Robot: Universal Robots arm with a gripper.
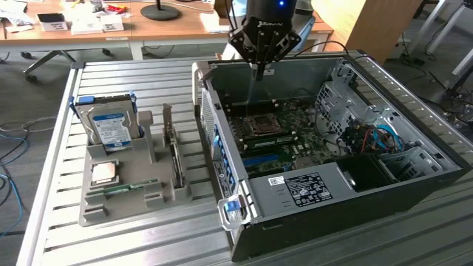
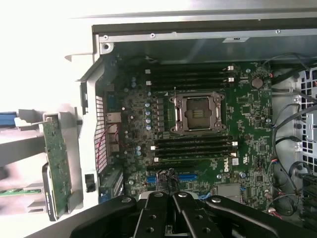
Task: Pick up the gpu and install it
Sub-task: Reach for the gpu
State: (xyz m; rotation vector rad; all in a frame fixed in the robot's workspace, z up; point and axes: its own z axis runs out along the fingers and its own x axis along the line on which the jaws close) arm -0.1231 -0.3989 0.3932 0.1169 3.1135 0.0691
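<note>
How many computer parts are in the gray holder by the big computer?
4: hard drive standing at the far end, square chip flat in front of it, green memory stick beside the chip, gpu on edge nearest the computer case. More may be hidden.

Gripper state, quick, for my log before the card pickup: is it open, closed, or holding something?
Gripper: closed, holding nothing, above the open computer case.
</note>
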